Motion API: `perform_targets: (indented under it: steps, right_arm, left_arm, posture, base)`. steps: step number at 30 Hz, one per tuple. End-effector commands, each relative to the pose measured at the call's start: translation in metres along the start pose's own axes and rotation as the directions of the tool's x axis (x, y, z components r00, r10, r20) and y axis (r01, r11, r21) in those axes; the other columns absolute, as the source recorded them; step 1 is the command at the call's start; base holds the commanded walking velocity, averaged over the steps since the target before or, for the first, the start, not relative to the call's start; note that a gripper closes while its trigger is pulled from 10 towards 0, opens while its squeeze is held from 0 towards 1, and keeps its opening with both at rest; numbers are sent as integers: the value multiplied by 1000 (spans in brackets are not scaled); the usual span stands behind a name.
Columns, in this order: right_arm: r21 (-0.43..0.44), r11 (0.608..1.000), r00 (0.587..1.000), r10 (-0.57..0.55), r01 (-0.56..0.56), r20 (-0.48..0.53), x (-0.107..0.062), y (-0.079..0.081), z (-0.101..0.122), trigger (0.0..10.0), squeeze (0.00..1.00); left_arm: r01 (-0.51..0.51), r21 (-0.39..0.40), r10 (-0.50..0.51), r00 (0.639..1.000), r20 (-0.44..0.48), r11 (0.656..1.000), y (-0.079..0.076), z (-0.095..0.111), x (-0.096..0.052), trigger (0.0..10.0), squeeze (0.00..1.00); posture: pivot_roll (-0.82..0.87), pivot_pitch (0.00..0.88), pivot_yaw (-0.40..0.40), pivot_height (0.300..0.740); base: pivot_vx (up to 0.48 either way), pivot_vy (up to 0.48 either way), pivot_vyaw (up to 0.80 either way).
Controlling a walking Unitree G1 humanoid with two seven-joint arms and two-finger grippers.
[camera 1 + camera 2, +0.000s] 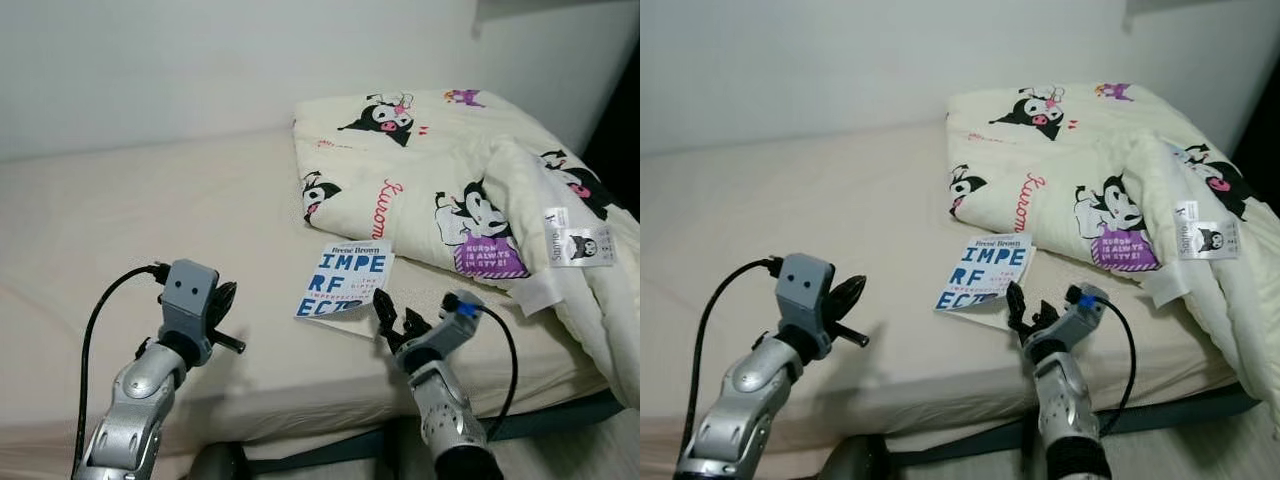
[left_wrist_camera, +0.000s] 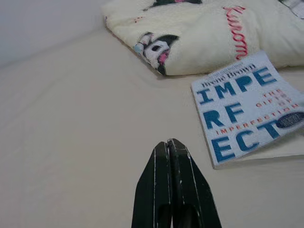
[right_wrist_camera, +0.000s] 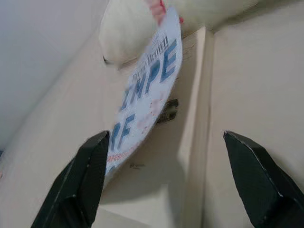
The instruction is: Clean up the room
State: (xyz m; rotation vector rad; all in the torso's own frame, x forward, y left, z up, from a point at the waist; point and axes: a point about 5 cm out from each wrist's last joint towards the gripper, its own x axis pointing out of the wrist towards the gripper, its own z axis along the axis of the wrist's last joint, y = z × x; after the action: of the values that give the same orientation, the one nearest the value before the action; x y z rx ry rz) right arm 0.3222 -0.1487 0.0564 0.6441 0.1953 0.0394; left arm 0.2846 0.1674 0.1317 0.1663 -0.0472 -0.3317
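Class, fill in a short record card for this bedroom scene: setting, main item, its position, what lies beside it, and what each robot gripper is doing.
Setting: bed with a cream sheet, against a pale wall
Main item: book, white cover with large blue letters
Position: lies flat near the bed's front edge
Beside it: folded cartoon-print blanket, just behind the book
Right gripper: open, at the book's near edge, cover lifted a little in the right wrist view
Left gripper: shut, over bare sheet, apart from the book
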Motion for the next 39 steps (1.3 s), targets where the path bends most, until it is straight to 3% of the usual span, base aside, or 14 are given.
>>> perform_targets:
  steps: [1,8,13,24,30,39]
  right_arm:
    - [-1,1000,997,-24,24,-77,0,0,-11,10000,0]
    - [64,997,996,-35,41,-87,8,4,0,10000,0]
    - [45,998,993,-40,45,-111,9,5,0,10000,0]
    - [61,995,965,-65,83,-253,1,-4,-30,10000,0]
    - [184,973,936,-71,142,-344,-6,-10,-49,10000,0]
    - [283,950,942,-33,133,-334,-6,-10,-53,10000,0]
  left_arm:
    - [20,28,-19,999,-42,999,3,-6,-1,10000,0]
    - [33,30,-32,998,-51,999,6,-6,0,10000,0]
    - [48,32,-46,997,-54,998,6,-7,0,10000,0]
    - [92,52,-88,993,-74,994,2,-12,-3,10000,0]
    - [117,78,-111,990,-82,990,-1,-12,-5,10000,0]
    - [110,106,-103,992,-67,988,0,-10,-2,10000,0]
  posture:
    - [58,107,67,565]
    - [55,95,71,565]
    - [53,91,71,565]
    - [57,93,66,565]
    - [65,104,65,565]
    - [72,117,66,565]
  base:
    - [0,0,0]
    - [0,0,0]
    - [0,0,0]
    - [0,0,0]
    - [0,0,0]
    - [0,0,0]
